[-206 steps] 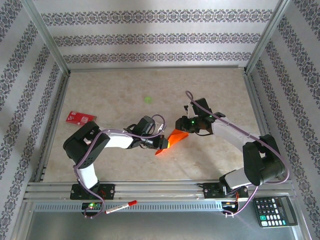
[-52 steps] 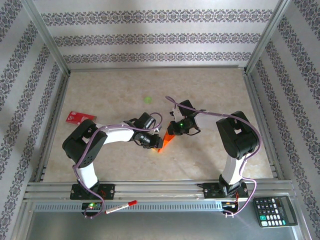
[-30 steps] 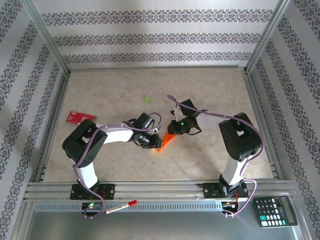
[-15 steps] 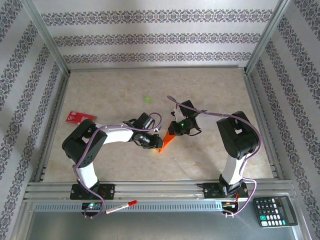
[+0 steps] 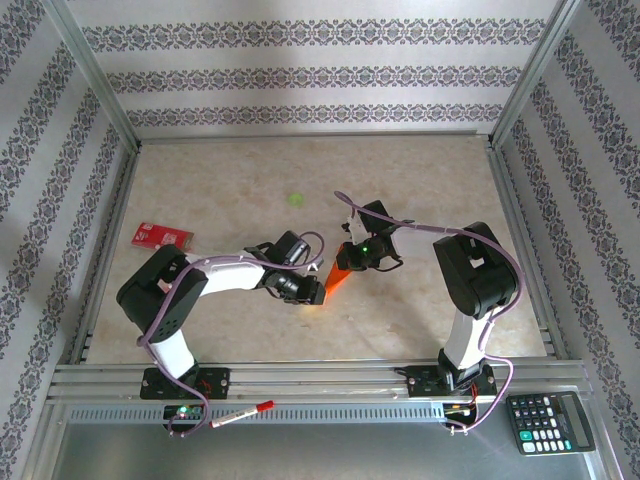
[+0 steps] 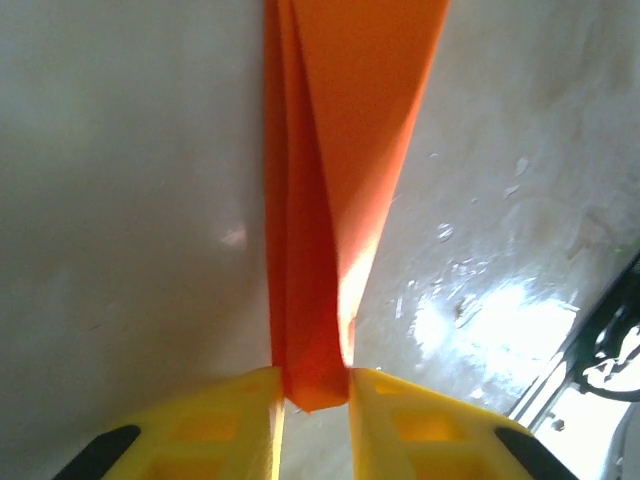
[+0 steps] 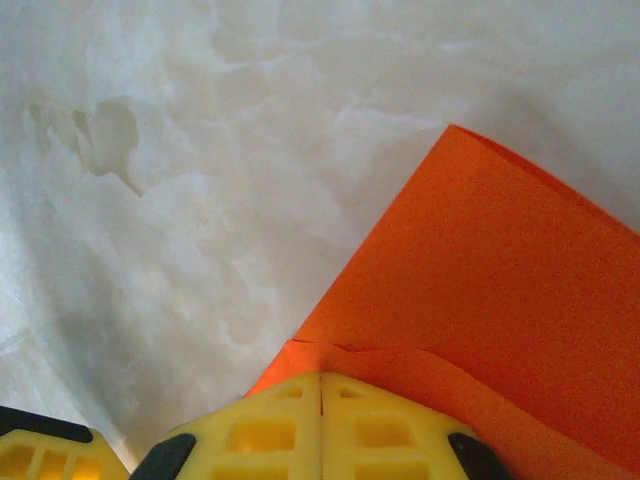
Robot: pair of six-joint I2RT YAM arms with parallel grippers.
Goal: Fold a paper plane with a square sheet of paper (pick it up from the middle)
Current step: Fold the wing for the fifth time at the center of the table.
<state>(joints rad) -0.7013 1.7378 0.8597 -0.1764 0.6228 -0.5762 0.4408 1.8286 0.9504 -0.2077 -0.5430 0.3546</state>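
The square sheet of paper (image 5: pixel 338 282) is folded into a slim orange wedge with a centre crease, much like a paper plane, and hangs between both grippers mid-table. My left gripper (image 5: pixel 314 292) is at its near-left end. In the left wrist view the narrow folded end (image 6: pixel 312 380) sits squeezed between the yellow fingertips (image 6: pixel 240 420) of this gripper (image 6: pixel 312 400). My right gripper (image 5: pixel 352 264) is at the far-right end. In the right wrist view its fingers (image 7: pixel 270 430) are pressed together, with this gripper (image 7: pixel 321 385) on the paper's wrinkled edge (image 7: pixel 500 300).
A small red card (image 5: pixel 160 236) lies at the table's left side and a tiny green spot (image 5: pixel 295 198) behind the grippers. A calculator (image 5: pixel 550 423) and a red-capped pen (image 5: pixel 240 413) lie in front of the metal rail (image 5: pixel 320 378). Patterned walls enclose the table.
My left arm's elbow has sunk and shifted slightly left and nearer. The paper and right gripper have hardly moved in the last second. Earlier the paper was wider and the right arm more stretched out.
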